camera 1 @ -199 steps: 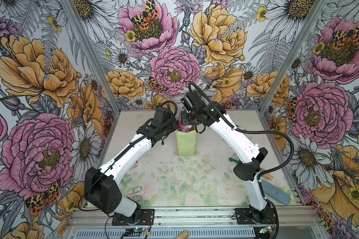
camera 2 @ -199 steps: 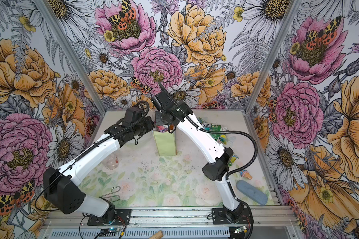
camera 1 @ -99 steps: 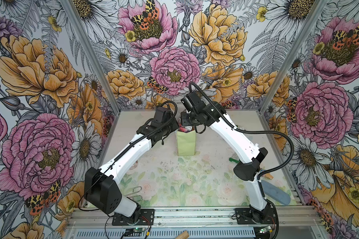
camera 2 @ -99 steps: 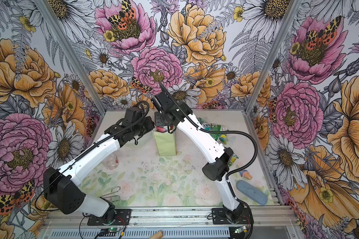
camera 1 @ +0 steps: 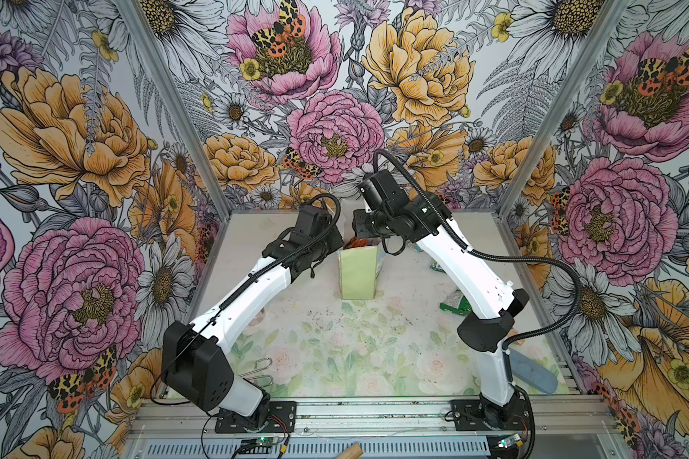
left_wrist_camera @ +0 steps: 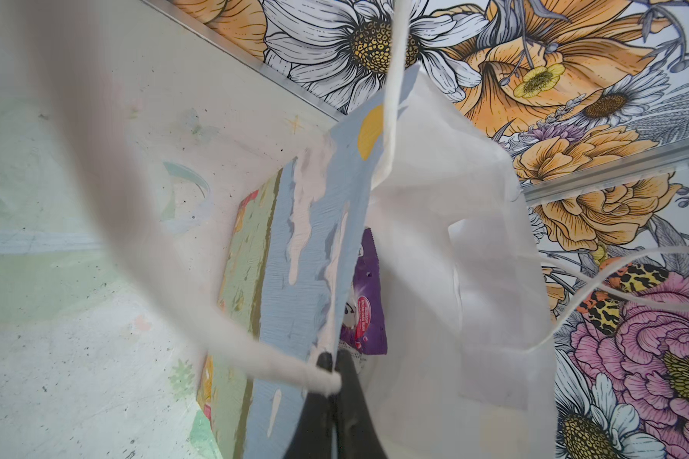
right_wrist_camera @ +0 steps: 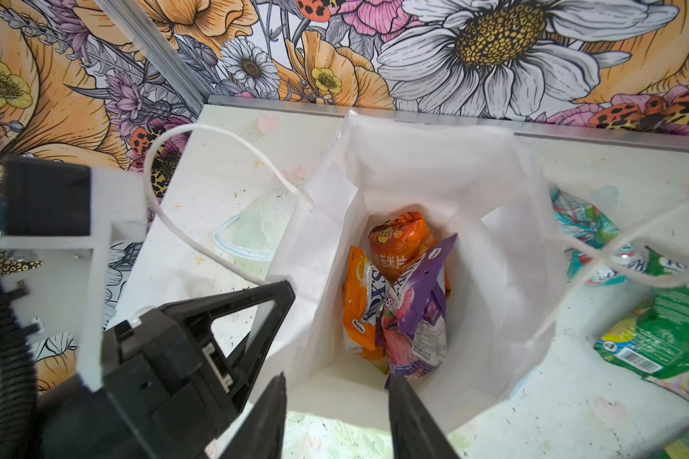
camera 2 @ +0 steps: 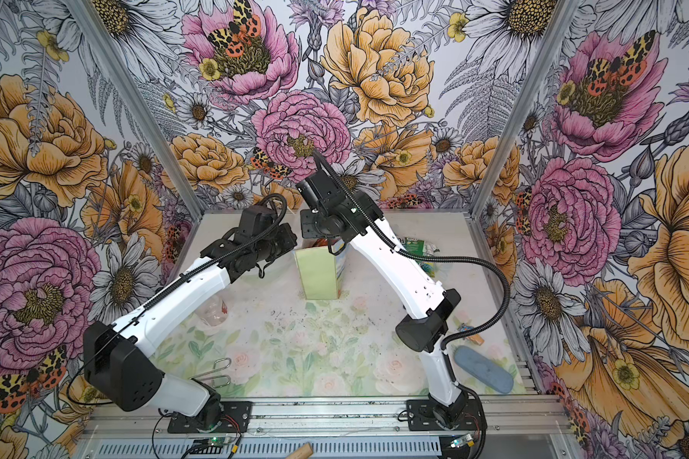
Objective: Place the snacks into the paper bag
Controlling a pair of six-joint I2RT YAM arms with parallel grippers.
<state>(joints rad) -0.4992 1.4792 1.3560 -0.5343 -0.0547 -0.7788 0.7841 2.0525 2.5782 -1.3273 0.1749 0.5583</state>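
Where the paper bag (right_wrist_camera: 506, 278) gapes, an orange packet (right_wrist_camera: 398, 238) inside reads "玉米片".

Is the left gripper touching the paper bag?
Touching. The left wrist view shows the left gripper shut on the rim of the paper bag, where the cord handle joins.

Top pair: mounted high at the front, tilted down toward the back wall (camera 1: 335, 119), far off. Both top views hold the whole counter (camera 1: 335, 349), side to side. Left wrist camera: sits behind the left hand (left_wrist_camera: 333, 359), sighting along it, very near the paper bag (left_wrist_camera: 434, 238) rim just ahead. Right wrist camera: behind the right hand (right_wrist_camera: 335, 377), looking steeply down past it into the bag's mouth. Wrist views share the bag's white inside and the purple packet (left_wrist_camera: 364, 302).
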